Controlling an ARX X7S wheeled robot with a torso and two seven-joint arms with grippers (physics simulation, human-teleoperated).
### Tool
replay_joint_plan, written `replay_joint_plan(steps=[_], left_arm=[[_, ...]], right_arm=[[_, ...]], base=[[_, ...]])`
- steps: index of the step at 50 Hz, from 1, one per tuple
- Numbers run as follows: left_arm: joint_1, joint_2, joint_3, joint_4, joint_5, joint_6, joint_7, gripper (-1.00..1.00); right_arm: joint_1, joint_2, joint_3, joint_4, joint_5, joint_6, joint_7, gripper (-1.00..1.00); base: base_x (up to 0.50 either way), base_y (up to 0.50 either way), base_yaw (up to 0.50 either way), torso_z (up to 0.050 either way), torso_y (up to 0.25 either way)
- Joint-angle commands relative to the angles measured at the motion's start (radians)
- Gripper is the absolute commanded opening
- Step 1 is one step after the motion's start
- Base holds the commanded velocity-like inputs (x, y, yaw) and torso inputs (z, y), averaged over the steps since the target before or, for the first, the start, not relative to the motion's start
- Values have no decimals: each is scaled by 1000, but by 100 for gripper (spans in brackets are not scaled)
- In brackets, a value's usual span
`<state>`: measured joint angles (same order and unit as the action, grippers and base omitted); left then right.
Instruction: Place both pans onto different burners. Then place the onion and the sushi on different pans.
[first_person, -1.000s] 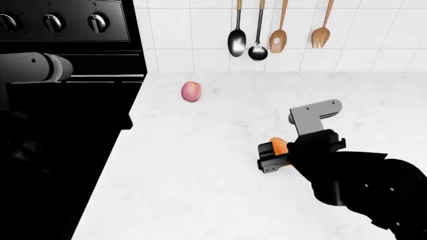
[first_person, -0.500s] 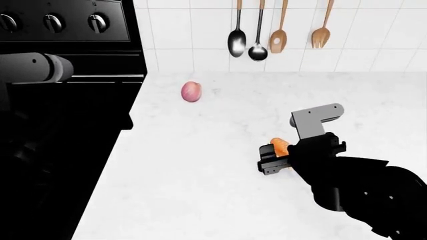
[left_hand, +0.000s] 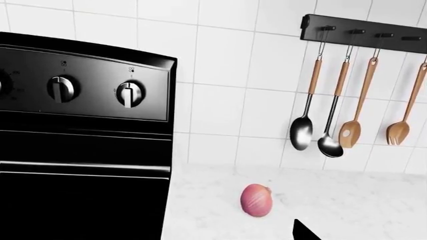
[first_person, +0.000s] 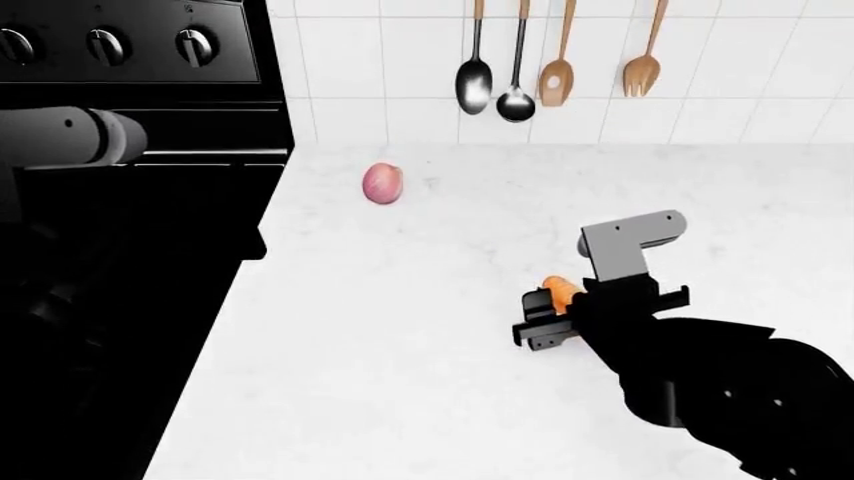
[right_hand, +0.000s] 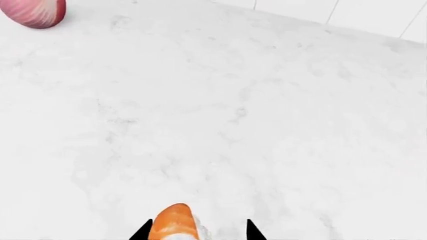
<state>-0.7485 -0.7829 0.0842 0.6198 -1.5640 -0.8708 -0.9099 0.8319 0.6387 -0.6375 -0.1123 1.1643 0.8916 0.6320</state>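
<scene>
The right tool has edged nearer, fingers spread astride the sushi on the counter; grasp pending.

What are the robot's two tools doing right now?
Left tool: only partly visible, cannot be told.
Right tool: open around the sushi, not yet closed.

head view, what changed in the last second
The right gripper barely shifted, and the sushi between its fingers stayed where it was. The wrist view shows a fingertip on each side of the sushi, but contact isn't clear. The onion, the hanging utensils and the left arm did not move.
</scene>
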Motion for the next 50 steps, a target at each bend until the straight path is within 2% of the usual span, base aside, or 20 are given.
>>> replay_joint_plan(steps=[1,20,31,40,50], left_arm=[[1,-2,0,0,0,4,2,100],[11,-11,-8,9,-8,15,-1,100],[12,-15,-10,10,-11,19,-2,100],[18,-12,-6,12,-8,22,-1,100],[-40,45,65,-46,43,0,33,100]], right_arm=[[-39,10,-25,-19,58,17,8,-100],[-48,80,43,-285,185,47,162,-100],[-33,111,78,-360,236,48,212,-100],[12,182,158,-475,360,46,316,-100],[6,279,246,-599,464,0,400,-100]], base=[[0,0,0,0,0],[-1,0,0,0,0],[0,0,0,0,0],[0,0,0,0,0],[0,0,0,0,0]])
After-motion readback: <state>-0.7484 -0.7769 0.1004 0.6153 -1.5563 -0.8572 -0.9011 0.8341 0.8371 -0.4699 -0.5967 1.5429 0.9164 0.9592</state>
